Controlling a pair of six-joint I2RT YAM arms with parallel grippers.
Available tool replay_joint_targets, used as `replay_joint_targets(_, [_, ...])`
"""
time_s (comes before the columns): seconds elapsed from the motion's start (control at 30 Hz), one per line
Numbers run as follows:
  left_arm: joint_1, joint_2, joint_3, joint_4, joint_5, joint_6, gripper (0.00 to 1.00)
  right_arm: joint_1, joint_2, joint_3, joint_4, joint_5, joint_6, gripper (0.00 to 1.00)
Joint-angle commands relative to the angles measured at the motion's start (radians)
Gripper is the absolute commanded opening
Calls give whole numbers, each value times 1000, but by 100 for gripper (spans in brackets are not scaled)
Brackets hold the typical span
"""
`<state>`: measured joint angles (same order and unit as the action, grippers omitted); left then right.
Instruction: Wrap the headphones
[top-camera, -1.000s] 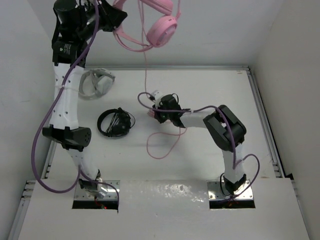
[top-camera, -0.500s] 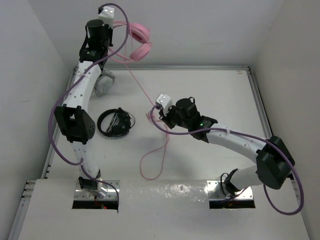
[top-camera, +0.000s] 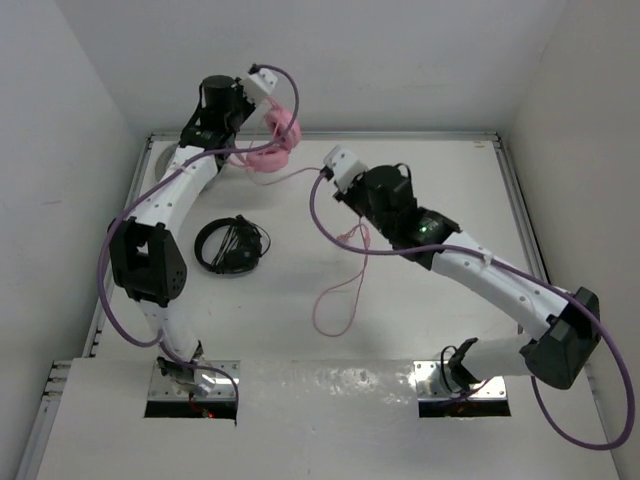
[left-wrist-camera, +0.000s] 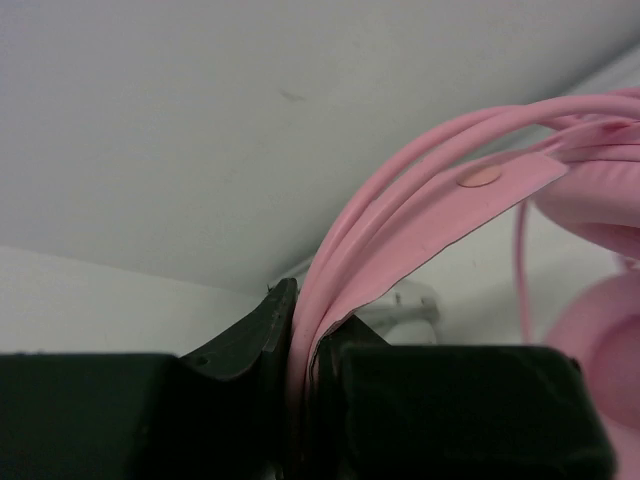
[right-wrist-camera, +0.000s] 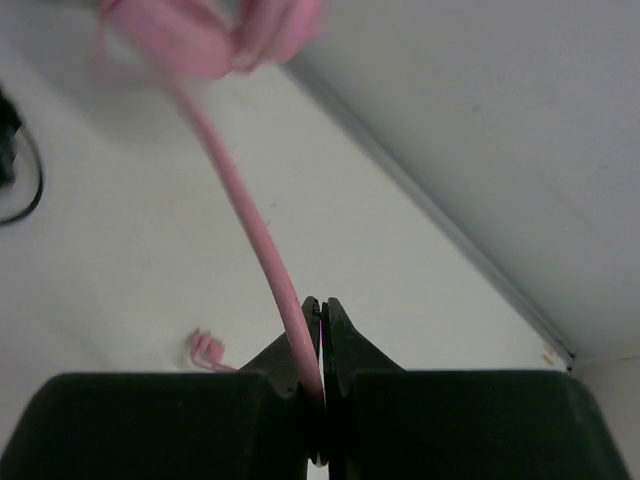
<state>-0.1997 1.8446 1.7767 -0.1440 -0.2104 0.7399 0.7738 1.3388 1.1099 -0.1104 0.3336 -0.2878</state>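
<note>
The pink headphones (top-camera: 281, 137) hang near the table's back edge, left of centre. My left gripper (top-camera: 262, 118) is shut on their thin headband (left-wrist-camera: 440, 200), and their thin frame tubes run alongside the band between the jaws; an earcup (left-wrist-camera: 600, 320) shows at the right. Their cable (top-camera: 295, 175) runs rightward to my right gripper (top-camera: 335, 180), which is shut on it (right-wrist-camera: 250, 220) above the table. Past that grip the slack (top-camera: 338, 305) drops into a loop on the table. The headphones (right-wrist-camera: 200, 30) look blurred at the top of the right wrist view, and the cable's end (right-wrist-camera: 205, 350) lies on the table below.
Black headphones (top-camera: 232, 245) lie on the table's left half, close to the left arm. A white-grey piece (left-wrist-camera: 405, 300) shows behind the left jaws. The back wall and a metal rail (top-camera: 420, 135) border the far side, with a side rail (top-camera: 525, 220) on the right.
The left arm has come down from high up, carrying the headphones lower, toward the table's back edge. The right gripper has risen and moved back with the cable, and the floor loop has shifted right.
</note>
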Motion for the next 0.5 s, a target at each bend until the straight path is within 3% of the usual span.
replay_joint_targets(0.0, [-33, -143, -31, -41, 107, 110, 0, -102, -37, 145, 81, 84, -41, 0])
replay_joint_targets(0.07, [-81, -177, -66, -170, 144, 116, 0, -228, -6, 234, 69, -31, 31, 0])
replay_joint_targets(0.17, [-156, -257, -147, -279, 161, 122, 0, -315, 83, 335, 83, -88, 64, 0])
replay_joint_targets(0.3, [-204, -298, -140, -440, 195, 67, 0, -357, 241, 523, 55, -94, 94, 0])
replay_joint_targets(0.47, [-247, -311, -135, -525, 216, 69, 0, -439, 359, 708, -11, -146, 194, 0])
